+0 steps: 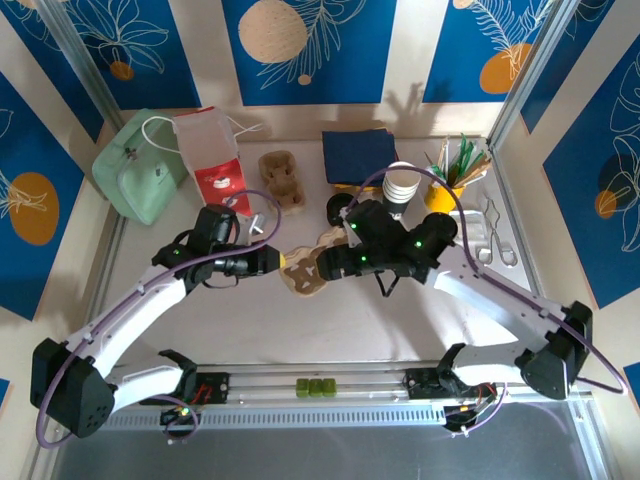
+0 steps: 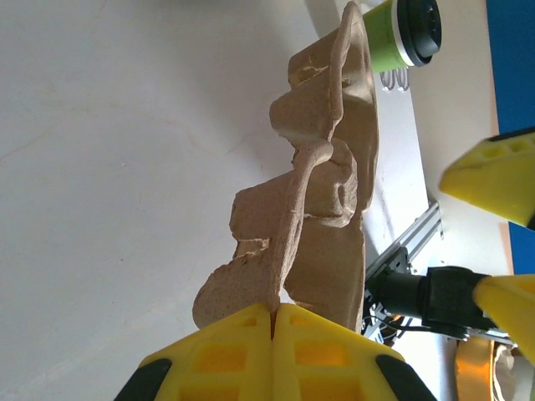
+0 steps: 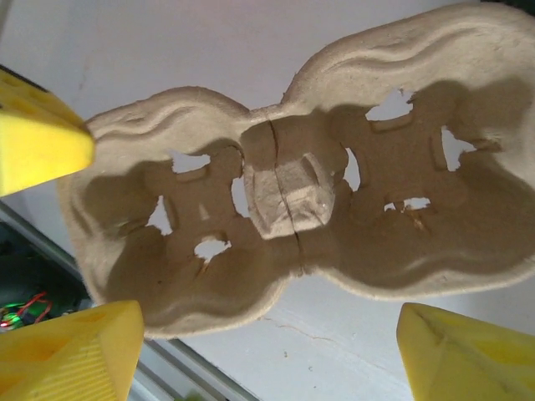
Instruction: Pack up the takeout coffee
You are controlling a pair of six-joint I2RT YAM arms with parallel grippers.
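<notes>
As the left end effector (image 2: 273,311) pinches the carrier (image 2: 328,192), coffee (image 2: 399,35) sits beyond.

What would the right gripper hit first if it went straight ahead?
Probably the cardboard cup carrier: its raised middle sits dead ahead of the open right gripper, though depth is unclear.

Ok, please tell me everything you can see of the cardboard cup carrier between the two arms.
The cup carrier is a tan tray of moulded pulp, peanut-shaped, with two empty cup wells facing up, each cut with small slots, and a raised block in the middle crossed by a seam. It is over the middle of the table. The left end effector is shut on its rim at one end. The right end effector hangs open above it.
</notes>
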